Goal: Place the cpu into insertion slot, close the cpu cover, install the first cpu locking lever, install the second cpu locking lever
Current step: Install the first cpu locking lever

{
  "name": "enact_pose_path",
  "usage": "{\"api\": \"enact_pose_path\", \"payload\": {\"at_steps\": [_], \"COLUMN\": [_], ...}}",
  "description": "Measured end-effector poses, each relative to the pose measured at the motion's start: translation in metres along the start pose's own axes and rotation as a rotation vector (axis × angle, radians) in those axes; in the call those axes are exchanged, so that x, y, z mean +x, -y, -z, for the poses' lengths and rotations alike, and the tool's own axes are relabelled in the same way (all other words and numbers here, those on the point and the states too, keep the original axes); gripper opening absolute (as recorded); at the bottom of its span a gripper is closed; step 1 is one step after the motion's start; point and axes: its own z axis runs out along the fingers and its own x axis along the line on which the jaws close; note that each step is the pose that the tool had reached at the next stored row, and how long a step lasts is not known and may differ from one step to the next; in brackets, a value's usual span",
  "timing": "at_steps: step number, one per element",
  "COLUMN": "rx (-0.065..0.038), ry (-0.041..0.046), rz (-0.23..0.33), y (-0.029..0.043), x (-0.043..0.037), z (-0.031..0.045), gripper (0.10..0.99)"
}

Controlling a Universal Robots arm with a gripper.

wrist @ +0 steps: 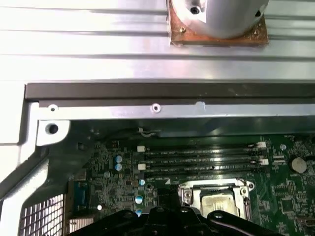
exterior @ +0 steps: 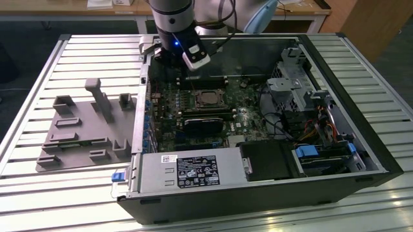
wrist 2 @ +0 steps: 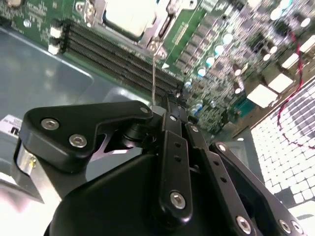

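Observation:
The cpu (wrist: 219, 204) lies pale and flat in the insertion slot (exterior: 208, 98) on the green board. The silvery cpu cover (wrist: 189, 194) is folded down around it, and the chip's top (wrist 2: 130, 17) shows through its window. A thin silvery locking lever (wrist 2: 153, 73) rises from the socket's corner and ends right beside my gripper (wrist 2: 172, 101). The black fingers are pressed together, shut, with nothing visibly between them. I cannot tell whether they touch the lever. My arm (exterior: 174, 29) hangs over the back of the open case.
Long black memory slots (wrist: 202, 160) run beside the socket. The case's metal wall (wrist: 147, 110) is close behind them. Drive cages and cables (exterior: 303, 111) fill the exterior view's right. A grey fixture (exterior: 84, 130) lies outside the case on the slatted table (exterior: 38, 193).

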Motion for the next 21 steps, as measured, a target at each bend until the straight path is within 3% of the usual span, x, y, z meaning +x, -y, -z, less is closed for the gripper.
{"api": "enact_pose_path", "payload": {"at_steps": [3,5,15,21], "rx": [-0.03,-0.036,-0.037,-0.037], "ry": [-0.0012,-0.0013,-0.0015,-0.0016], "rz": [-0.003,-0.003,-0.004,-0.004], "y": [0.0001,0.0002,0.0018,0.0015], "x": [0.0006,0.0008,0.0009,-0.0082], "z": [-0.0003,-0.0009,-0.0071,-0.008], "gripper": [0.102,0.102,0.102,0.102]}}
